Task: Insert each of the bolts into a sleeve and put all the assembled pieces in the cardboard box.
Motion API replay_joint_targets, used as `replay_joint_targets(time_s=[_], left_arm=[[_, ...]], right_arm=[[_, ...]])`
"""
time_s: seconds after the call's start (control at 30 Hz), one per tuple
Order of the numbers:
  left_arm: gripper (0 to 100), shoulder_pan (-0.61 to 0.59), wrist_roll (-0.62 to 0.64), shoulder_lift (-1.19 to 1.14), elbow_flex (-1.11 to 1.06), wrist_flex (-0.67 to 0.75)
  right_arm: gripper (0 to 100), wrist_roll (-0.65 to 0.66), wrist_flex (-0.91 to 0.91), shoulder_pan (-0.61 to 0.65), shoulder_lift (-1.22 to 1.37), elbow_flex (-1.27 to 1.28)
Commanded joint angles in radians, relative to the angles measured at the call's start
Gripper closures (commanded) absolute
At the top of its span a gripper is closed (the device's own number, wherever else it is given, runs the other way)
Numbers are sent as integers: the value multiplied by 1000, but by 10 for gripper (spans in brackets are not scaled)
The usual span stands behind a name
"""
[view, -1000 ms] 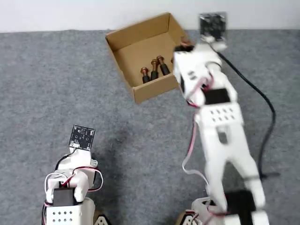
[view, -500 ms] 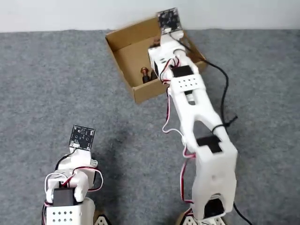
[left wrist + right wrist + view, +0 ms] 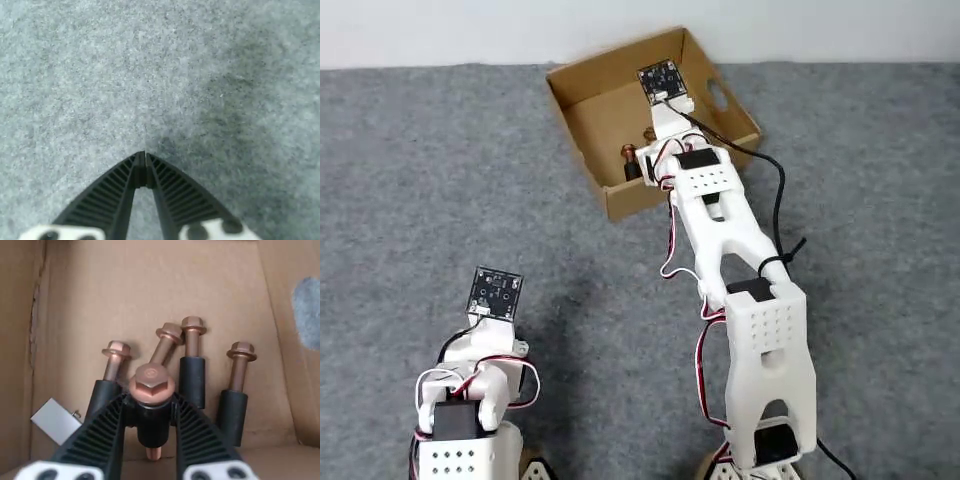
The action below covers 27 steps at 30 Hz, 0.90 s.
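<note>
Carpet [image 3: 100, 75], grey and fuzzy, lies under our left claw [image 3: 145, 157] at 7 o'clock, its ribbed black jaws pressed together. At 12 o'clock we see the right claw [image 3: 149, 405] inside the cardboard box [image 3: 585, 105], opening around a round black sleeve [image 3: 150, 432] with a copper hex bolt [image 3: 151, 382] through it. Four like pieces [image 3: 192, 375] lie on the box floor, near a pale tag [image 3: 54, 420].

Robot bench – a lab or hobby workspace, exact room unclear.
Grey felt mat [image 3: 420, 180] over the table, plain white wall [image 3: 470, 30] along the far edge. Left arm [image 3: 470, 425] and right arm [image 3: 765, 350] are white plastic, side by side at the near edge – bare camera board [image 3: 495, 293] exposed, cardboard box [image 3: 582, 95] as the bin at the far side.
</note>
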<state>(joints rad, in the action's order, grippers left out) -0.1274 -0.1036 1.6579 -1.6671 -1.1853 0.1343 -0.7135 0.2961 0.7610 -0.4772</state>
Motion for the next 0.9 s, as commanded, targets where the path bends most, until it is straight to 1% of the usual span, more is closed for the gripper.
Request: replay_joint_targets(time_s=[0.0,0.2,0.27,0.33,0.37,0.4,0.43,0.5,0.6,0.73,0.87], left_arm=[[994,-5,-9,6,5,25],[994,-5,-9,6,5,25],[994,-5,-9,6,5,25],[994,-5,-9,6,5,25],[994,-5,-9,6,5,25],[994,-5,-9,6,5,25],[994,-5,-9,6,5,25],[994,-5,-9,6,5,25],[994,-5,-9,6,5,25],[994,-5,-9,6,5,25],[994,-5,-9,6,5,25]], right_arm=[[826,9,-73,-1,-10,-15],[833,5,-91,-12,-44,-44],[891,5,-91,-15,-74,-49],[990,5,-91,-18,-119,-49],[993,3,-93,-21,-142,-46],[970,2,-101,-28,-165,-43],[968,2,-122,-33,-186,-43],[995,2,-174,-39,-223,-43],[991,-3,-246,-47,-266,-43],[991,-81,-323,-54,-334,-43],[991,-193,-473,-53,-404,-43]])
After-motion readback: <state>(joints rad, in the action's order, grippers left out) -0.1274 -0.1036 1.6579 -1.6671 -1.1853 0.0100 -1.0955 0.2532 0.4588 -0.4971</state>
